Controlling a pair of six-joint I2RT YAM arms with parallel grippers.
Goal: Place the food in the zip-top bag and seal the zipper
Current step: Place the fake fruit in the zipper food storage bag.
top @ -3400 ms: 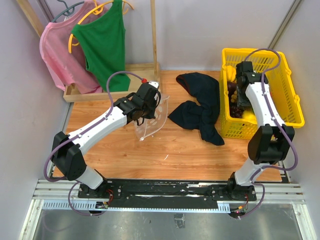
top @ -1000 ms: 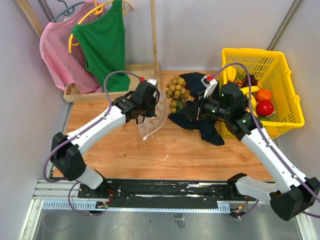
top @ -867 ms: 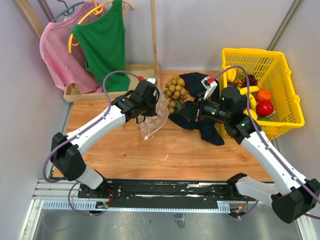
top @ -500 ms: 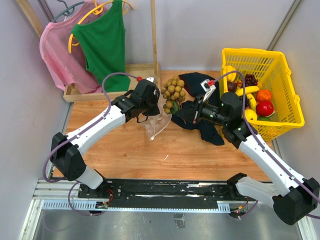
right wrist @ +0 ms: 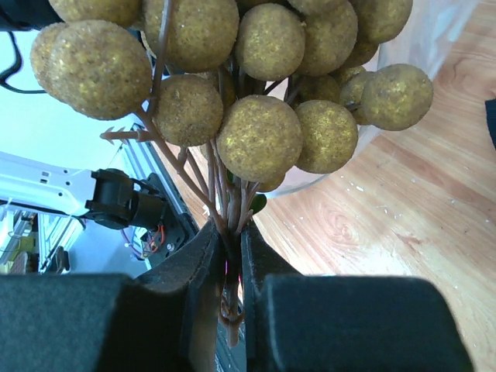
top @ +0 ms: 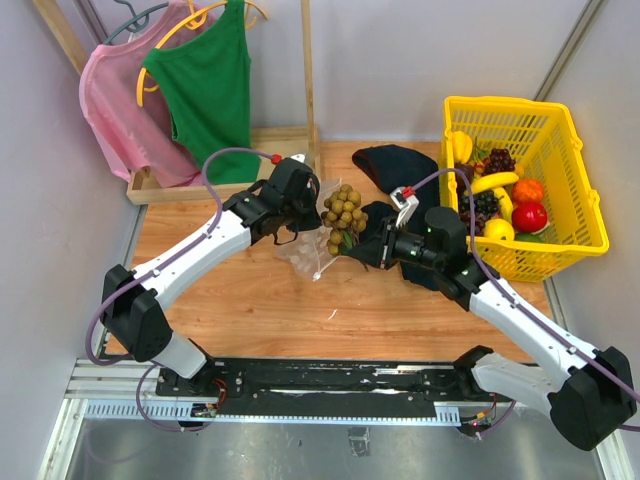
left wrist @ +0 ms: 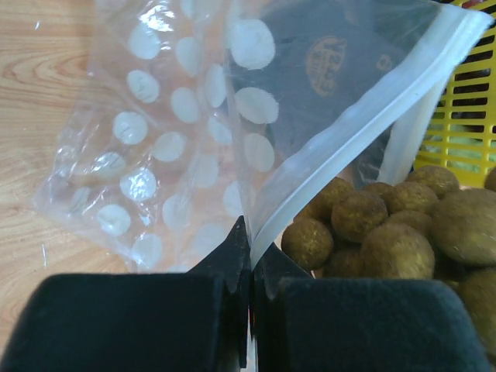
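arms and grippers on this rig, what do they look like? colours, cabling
Left arm and right arm: white link shells, black joints. Each carries a loose purple cable with a red connector near the wrist. Left gripper and right gripper: matte black blocky fingers tapering to thin tips. No markings legible.

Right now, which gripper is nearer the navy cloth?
Right. The right gripper, shut on the longan cluster, sits at the left edge of the navy cloth; the left gripper, pinching the zip-top bag, is farther left, beyond the longans.
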